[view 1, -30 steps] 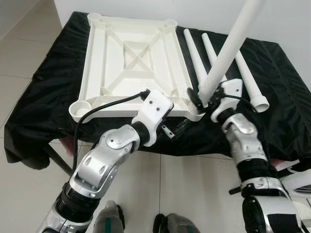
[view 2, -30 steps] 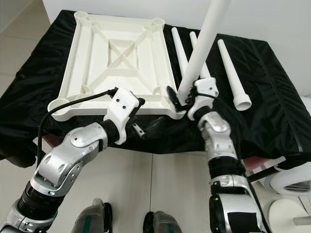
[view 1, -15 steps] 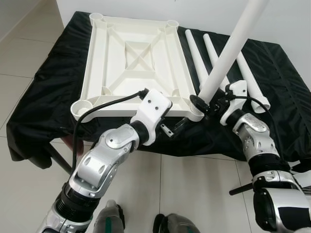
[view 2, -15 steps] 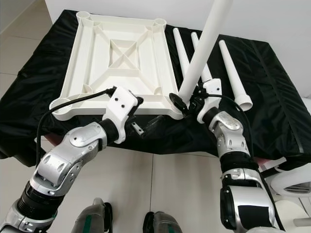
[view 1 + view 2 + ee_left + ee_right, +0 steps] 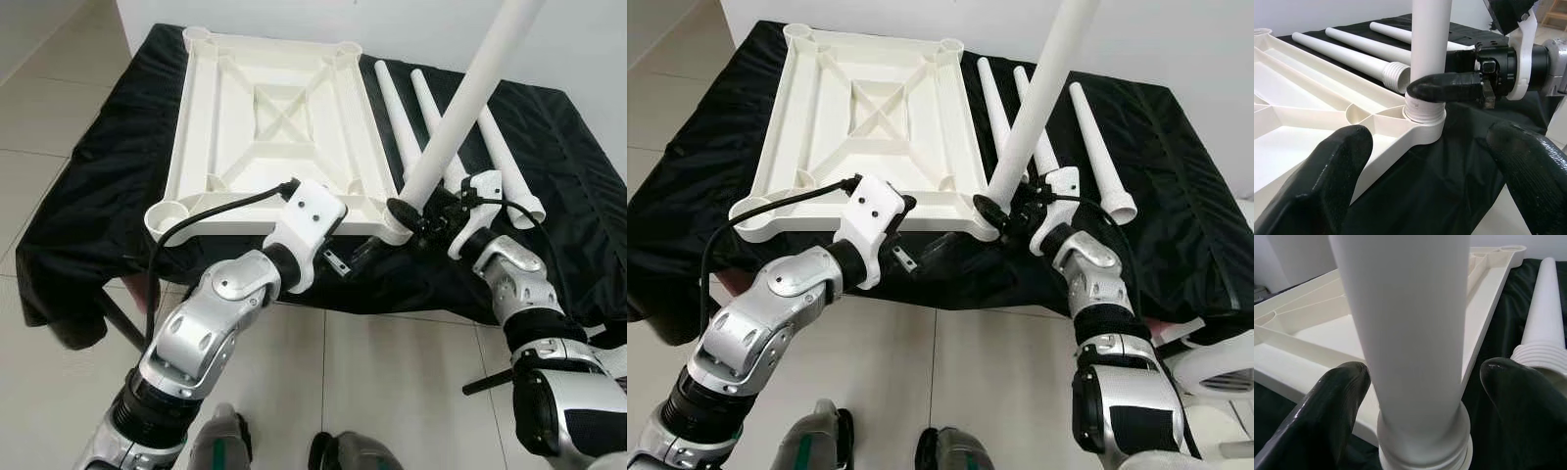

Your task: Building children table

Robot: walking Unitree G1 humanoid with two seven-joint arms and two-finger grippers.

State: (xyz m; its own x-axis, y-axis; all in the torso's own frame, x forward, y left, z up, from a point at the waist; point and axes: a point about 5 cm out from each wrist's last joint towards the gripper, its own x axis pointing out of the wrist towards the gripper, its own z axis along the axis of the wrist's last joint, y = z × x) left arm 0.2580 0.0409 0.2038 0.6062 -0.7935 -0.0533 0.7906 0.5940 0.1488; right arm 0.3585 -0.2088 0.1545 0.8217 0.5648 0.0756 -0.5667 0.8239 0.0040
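One tabletop point(image 5: 274, 117), four legs point(image 5: 460, 108) (three lying loose).

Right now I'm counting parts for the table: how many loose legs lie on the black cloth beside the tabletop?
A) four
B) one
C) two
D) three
D: three white legs lie side by side on the black cloth, right of the upturned tabletop, while a fourth leg stands in the near right corner socket.
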